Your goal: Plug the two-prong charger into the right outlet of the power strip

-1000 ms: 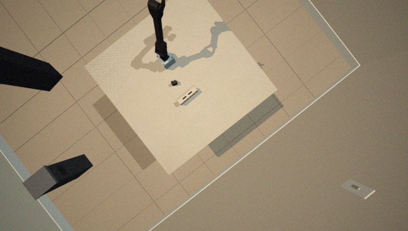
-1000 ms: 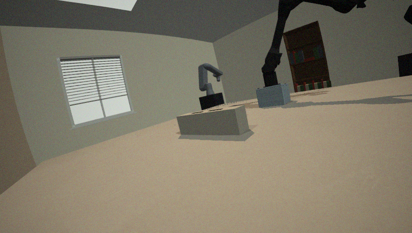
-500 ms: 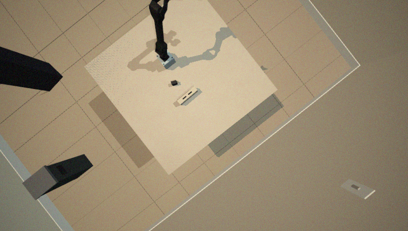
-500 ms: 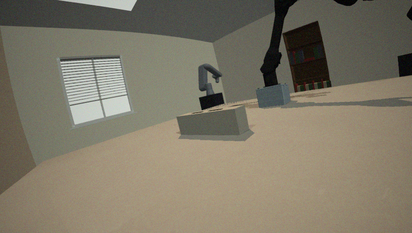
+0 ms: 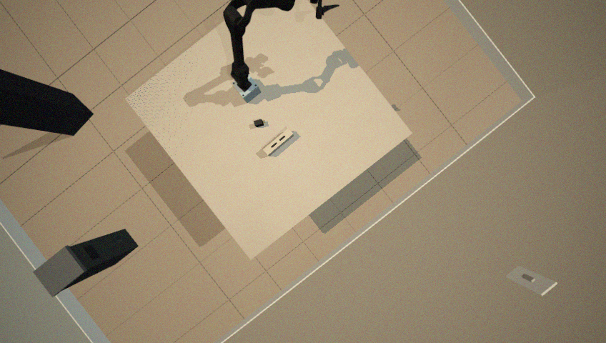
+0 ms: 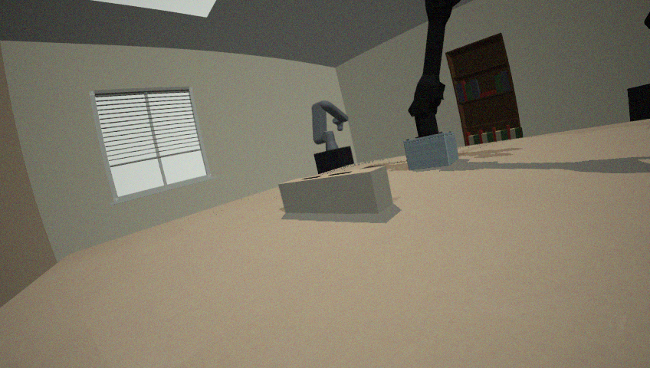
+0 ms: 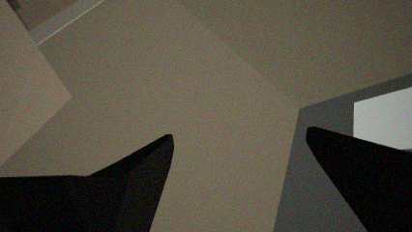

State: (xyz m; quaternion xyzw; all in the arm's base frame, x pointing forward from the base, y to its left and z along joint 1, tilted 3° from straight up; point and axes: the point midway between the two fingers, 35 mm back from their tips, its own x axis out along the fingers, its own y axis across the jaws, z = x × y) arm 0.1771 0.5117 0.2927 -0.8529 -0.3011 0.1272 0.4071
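The charger [image 5: 258, 122] is a small dark block on the table between the arm's base and the power strip. It is not clearly visible in the exterior view, and its prongs cannot be made out. The cream power strip [image 5: 278, 141] [image 6: 329, 198] lies with its dark outlets facing up. My gripper [image 7: 238, 136] is open and empty, its two black fingers wide apart against walls and ceiling in the wrist view. In the top view the gripper [image 5: 329, 11] is at the top edge, partly cut off, far from charger and strip. It is out of frame in the exterior view.
The arm stands on a blue-grey base block [image 5: 251, 94] [image 6: 430, 152] on the pale square table [image 5: 255, 204] [image 6: 319, 282]. Dark structures stand beyond the table at the left in the top view. A grey robot arm [image 6: 319, 123] and a bookshelf [image 6: 485, 93] are in the background.
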